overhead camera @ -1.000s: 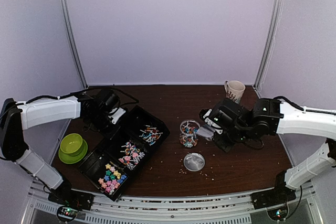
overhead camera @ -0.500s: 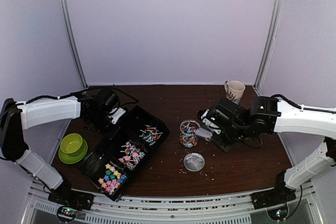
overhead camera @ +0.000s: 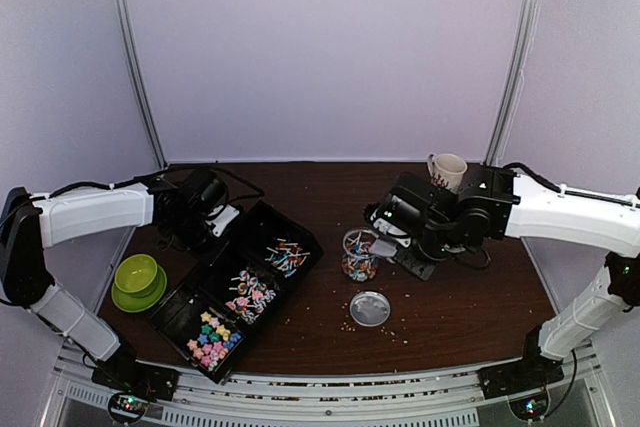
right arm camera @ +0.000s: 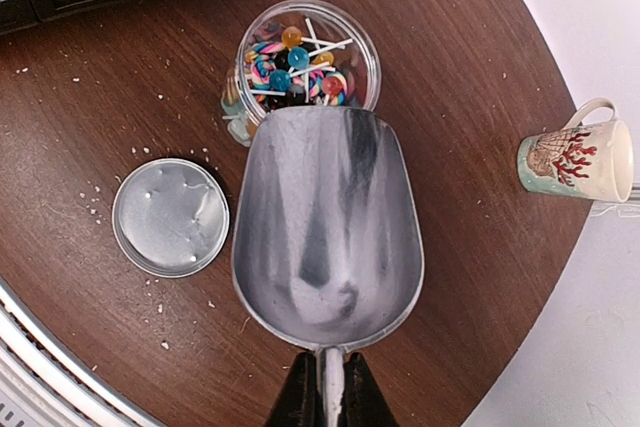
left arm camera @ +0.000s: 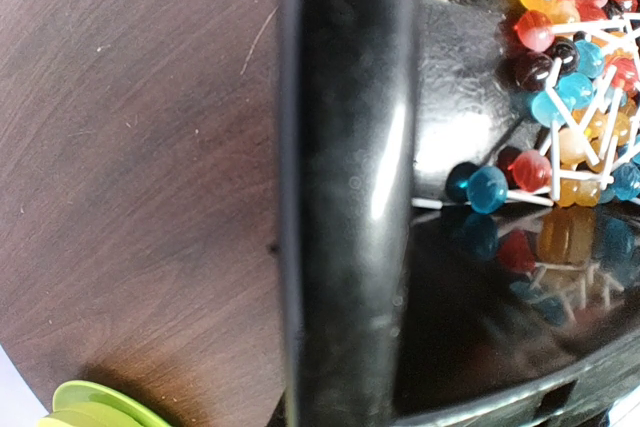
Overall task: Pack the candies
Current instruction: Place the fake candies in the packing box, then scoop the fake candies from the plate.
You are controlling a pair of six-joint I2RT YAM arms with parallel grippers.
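Nearest, the black three-compartment plastic tray (left arm camera: pixel 345 197) holds sorted candies (overhead camera: pixel 212 337), and the round silver metal lid (right arm camera: pixel 170 217) lies flat on the dark wooden table (right arm camera: pixel 90 117), likely set aside so the clear round jar (right arm camera: pixel 372 65), part-filled, is open. The right tool (right arm camera: pixel 322 392) clamps the handle of an empty silver metal scoop (right arm camera: pixel 325 227), lip at the jar's rim, forearm reaching in low. The left tool (overhead camera: pixel 218 220) sits at the tray's far corner, perhaps steadying it; I cannot tell its opening
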